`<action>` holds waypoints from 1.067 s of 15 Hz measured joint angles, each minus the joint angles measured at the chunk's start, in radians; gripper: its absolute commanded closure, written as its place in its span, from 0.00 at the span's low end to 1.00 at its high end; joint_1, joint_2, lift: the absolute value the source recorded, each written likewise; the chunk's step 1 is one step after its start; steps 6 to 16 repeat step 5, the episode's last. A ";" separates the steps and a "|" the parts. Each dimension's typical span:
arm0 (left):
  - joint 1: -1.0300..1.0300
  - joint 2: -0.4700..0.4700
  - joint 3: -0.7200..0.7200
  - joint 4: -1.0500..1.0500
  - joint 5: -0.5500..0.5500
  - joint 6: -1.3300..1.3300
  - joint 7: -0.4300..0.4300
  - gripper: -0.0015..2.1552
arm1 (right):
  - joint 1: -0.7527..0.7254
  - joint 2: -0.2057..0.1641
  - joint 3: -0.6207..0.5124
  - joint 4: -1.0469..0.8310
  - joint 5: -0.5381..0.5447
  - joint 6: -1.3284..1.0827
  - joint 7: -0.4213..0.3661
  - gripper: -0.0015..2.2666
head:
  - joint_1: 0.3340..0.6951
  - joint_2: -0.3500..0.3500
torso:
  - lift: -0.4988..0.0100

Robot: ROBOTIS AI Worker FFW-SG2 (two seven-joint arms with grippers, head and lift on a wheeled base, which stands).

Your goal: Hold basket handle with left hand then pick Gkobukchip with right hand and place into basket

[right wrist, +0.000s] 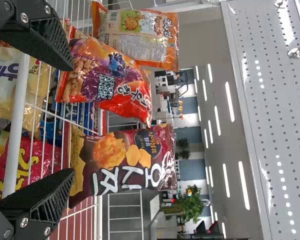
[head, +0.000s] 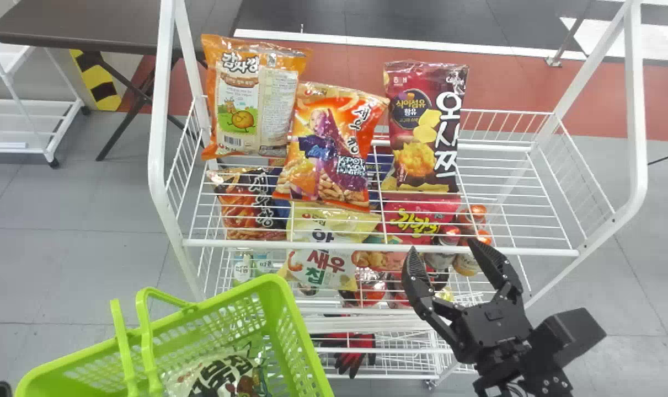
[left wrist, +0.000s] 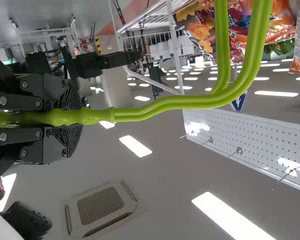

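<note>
Gkobukchip (head: 218, 376) lies in basket (head: 290, 337); left pincer (left wrist: 67, 118) grips handle (left wrist: 165, 104), right pincer (head: 443, 248) wide open, empty: likely done.

The right arm (head: 546, 380) is black — boxy housings (head: 573, 337), round silvery screws (right wrist: 24, 18), tapering fingers (head: 491, 262) — their inner faces finely ridged.

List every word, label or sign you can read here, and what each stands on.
"오사쯔": dark red glossy snack bag; its round label: "식이섬유 함유".
"새우깡": bright orange snack bag.
"감자깡": orange-and-white snack bag.
"새우칩": pale yellow snack bag.
"자갈치": red snack bag, behind wires.
"북칩": white snack bag with black lettering, in the lime-green plastic basket.
Finer print is too small or blurred.
</note>
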 measured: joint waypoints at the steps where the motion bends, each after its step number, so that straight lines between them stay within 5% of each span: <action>1: -0.002 0.001 0.000 0.001 0.000 0.001 0.002 1.00 | 0.000 0.000 0.000 -0.003 0.000 0.002 0.000 0.04 | 1.00 0.37 | 0.98; 16: -0.011 0.000 -0.003 0.008 -0.003 0.002 0.005 1.00 | 0.000 0.001 0.003 -0.005 -0.007 0.009 -0.001 0.04 | 1.00 0.37 | 0.98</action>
